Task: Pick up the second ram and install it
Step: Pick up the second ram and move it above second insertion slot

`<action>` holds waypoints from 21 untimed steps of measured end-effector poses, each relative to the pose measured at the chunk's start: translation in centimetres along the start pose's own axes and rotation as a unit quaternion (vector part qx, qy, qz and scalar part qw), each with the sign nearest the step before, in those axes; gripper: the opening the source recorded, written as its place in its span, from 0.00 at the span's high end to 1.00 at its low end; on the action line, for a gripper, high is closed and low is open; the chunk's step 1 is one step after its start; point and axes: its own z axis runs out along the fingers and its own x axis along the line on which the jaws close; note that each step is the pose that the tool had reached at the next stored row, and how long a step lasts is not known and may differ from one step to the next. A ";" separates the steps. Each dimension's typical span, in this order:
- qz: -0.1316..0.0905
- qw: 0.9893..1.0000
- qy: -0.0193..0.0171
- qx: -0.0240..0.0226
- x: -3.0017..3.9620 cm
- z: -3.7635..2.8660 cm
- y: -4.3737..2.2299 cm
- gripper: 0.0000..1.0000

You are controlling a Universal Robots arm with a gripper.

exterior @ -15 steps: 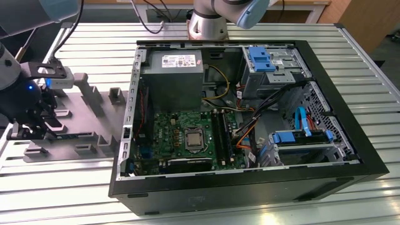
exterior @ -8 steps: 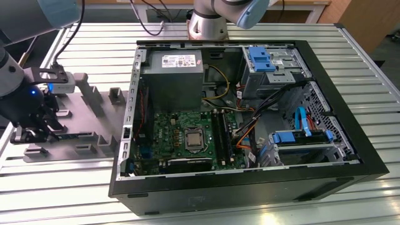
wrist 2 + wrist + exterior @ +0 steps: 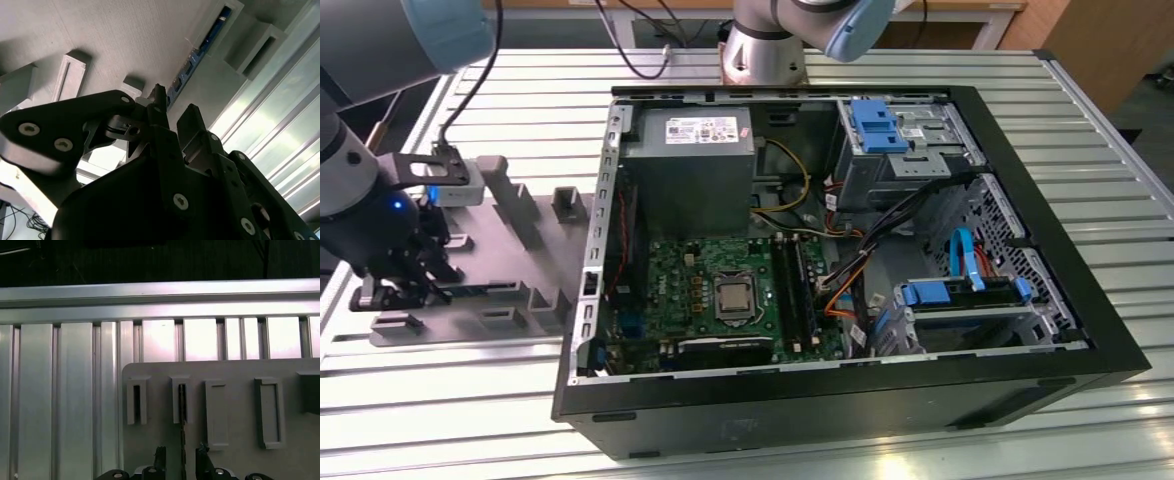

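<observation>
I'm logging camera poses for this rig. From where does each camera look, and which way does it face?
Exterior view: off the arm, raised, looking down at the open computer case and grey fixture; the arm and gripper show at the exterior view's left.
First wrist view: on the arm, looking down between the gripper's fingers at the second ram in the fixture.
Second wrist view: by the gripper, looking along it at the fixture.
Both wrist views share the open gripper and the second ram.

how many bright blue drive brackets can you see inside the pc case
2. The first blue bracket tops the drive cage by the case's far wall; the second blue bracket sits on the nearer cage, toward the exterior view's right. Cables may hide others.
</observation>
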 end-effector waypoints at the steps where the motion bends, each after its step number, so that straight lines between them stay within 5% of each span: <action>1: 0.000 1.000 0.000 0.000 0.00 0.10 0.00 0.64; 10: 0.000 1.000 0.000 0.000 0.01 0.52 0.01 0.73; 11: 0.000 1.000 0.000 0.000 0.01 0.53 0.01 0.80; 21: 0.000 1.000 0.000 0.000 0.01 0.53 0.01 0.86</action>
